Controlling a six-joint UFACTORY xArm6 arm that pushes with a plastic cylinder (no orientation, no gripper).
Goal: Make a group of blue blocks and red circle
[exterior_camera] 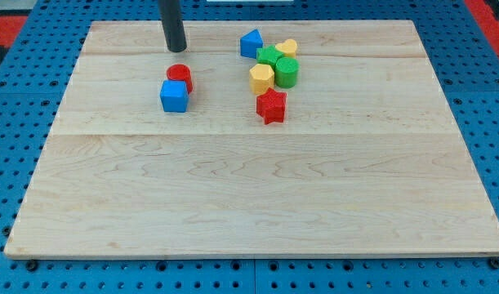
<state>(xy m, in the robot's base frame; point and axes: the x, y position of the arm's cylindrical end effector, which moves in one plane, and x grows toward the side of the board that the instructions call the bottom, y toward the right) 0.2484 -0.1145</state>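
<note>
My tip point(176, 49) rests on the board near the view's top left, just above the red circle point(180, 76) with a small gap. The blue cube point(174, 96) touches the red circle on its lower left side. The second blue block point(250, 43), a triangle-like shape, sits to the right near the view's top centre, apart from the red circle and the blue cube.
A cluster lies right of centre: a yellow block point(287, 48), a green block point(268, 57), a green cylinder point(287, 73), a yellow hexagon point(261, 79) and a red star point(271, 106). The wooden board point(249, 196) lies on a blue pegboard.
</note>
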